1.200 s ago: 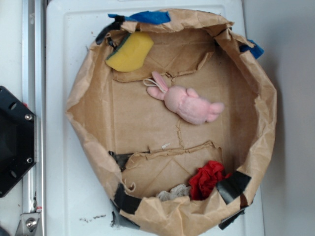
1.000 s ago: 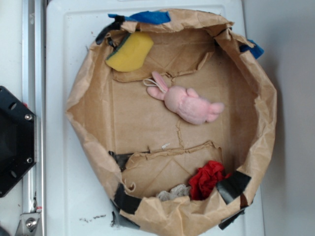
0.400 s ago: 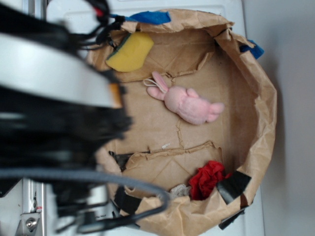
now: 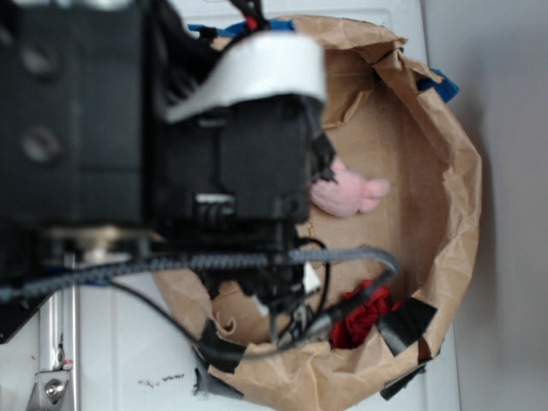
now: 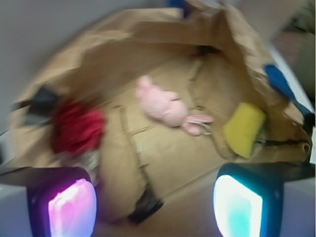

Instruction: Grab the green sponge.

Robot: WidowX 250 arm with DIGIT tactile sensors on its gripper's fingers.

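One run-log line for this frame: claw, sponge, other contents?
claw: open, empty, above bin | green sponge: untouched, near paper wall | pink plush bunny: centre | red cloth: opposite side

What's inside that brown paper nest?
The wrist view shows a sponge, pink bunny and red cloth. In the exterior view the arm covers the sponge.

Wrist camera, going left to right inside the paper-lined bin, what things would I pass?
red ruffled cloth → pink plush bunny → green sponge, which shows mostly its yellow foam, near the paper wall on the right.
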